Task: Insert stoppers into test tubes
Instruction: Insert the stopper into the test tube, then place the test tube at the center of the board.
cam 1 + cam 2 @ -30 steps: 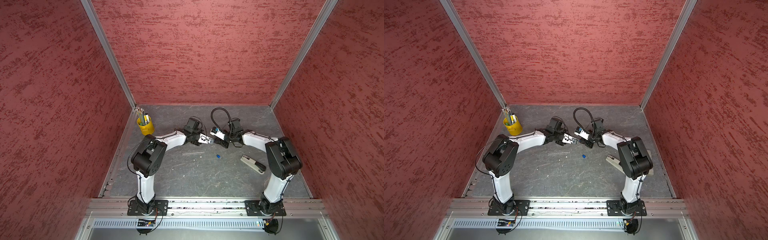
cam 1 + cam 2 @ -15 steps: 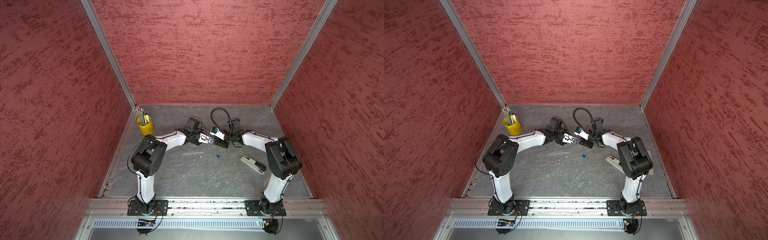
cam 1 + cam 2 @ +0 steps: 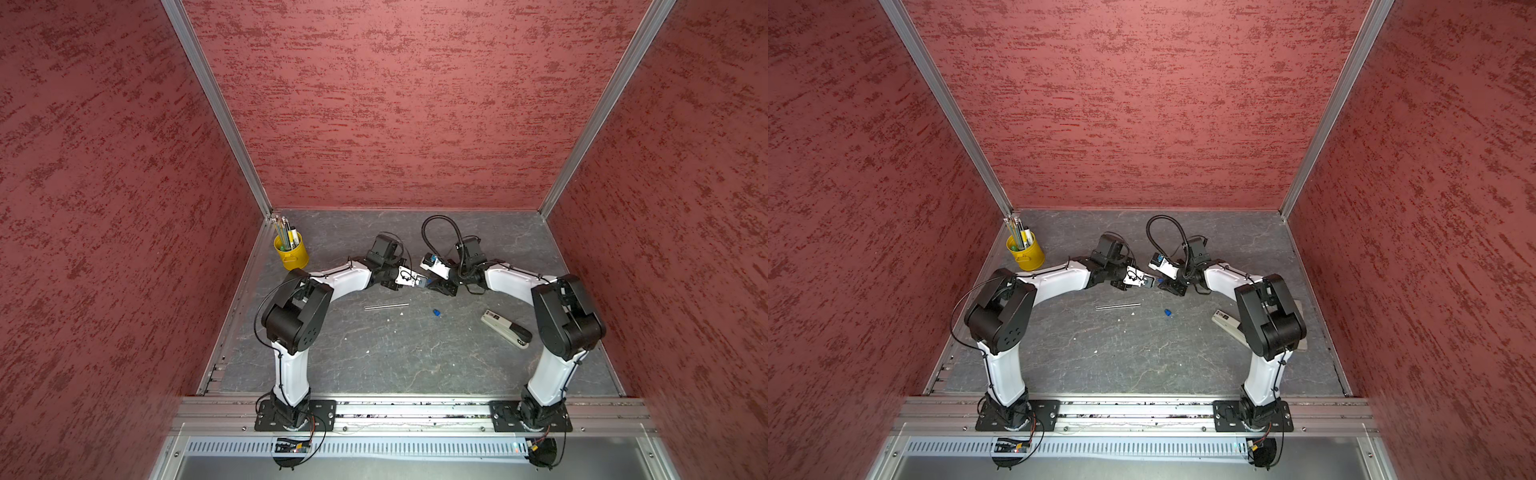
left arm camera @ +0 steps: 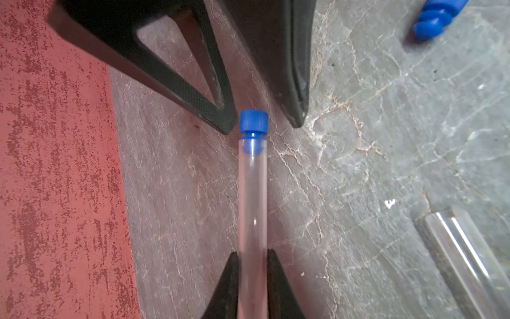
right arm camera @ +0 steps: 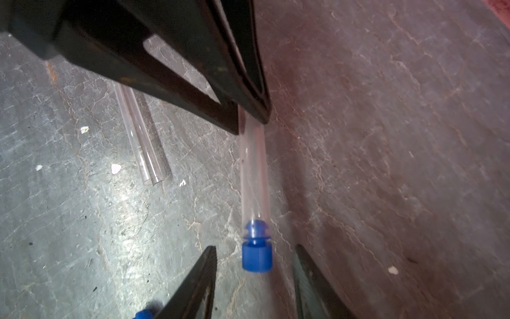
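Observation:
My left gripper [image 4: 253, 255] is shut on a clear test tube [image 4: 252, 198], held level above the floor. A blue stopper [image 4: 254, 121] sits in the tube's mouth, its narrow end inside the glass. My right gripper [image 5: 256, 248] is open. Its fingertips [image 5: 211, 254] flank the stopper's cap [image 5: 256, 258] with a gap on both sides. A second test tube [image 3: 386, 306] lies on the grey floor in front of the grippers, with a loose blue stopper [image 3: 436, 312] to its right. Both show in both top views, the tube [image 3: 1118, 306] and the stopper [image 3: 1168, 312].
A yellow cup [image 3: 291, 249] of pens stands at the back left corner. A stapler [image 3: 505, 329] lies near the right arm's elbow. Small white specks [image 5: 116, 168] dot the grey floor. Red walls close in three sides.
The right gripper's jaws have parted off the stopper, which stays in the tube's mouth. Neither arm has visibly moved.

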`<move>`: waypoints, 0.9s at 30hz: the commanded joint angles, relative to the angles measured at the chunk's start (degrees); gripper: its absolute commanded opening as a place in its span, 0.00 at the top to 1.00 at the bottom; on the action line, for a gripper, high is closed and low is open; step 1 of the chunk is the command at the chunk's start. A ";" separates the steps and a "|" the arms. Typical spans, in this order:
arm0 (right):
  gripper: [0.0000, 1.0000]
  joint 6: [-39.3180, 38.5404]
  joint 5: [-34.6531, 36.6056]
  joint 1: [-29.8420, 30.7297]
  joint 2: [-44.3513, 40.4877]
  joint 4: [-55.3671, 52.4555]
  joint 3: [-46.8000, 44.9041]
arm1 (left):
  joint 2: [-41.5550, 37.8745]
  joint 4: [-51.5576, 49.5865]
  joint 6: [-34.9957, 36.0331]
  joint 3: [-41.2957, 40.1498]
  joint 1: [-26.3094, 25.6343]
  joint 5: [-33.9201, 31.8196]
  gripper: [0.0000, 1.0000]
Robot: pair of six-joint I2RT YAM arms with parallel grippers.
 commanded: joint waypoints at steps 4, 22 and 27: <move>0.52 -0.41 0.73 -0.76 -2.59 0.91 -0.58 | 0.17 -1.04 -1.04 -1.06 0.74 0.95 0.82; 0.53 0.62 1.74 -2.65 -3.83 1.44 -1.46 | 2.59 -4.61 -6.49 -0.19 2.08 0.88 0.81; 0.53 0.55 1.91 -2.83 -4.16 1.44 -1.55 | 3.43 -5.95 -7.77 0.50 2.15 0.54 0.81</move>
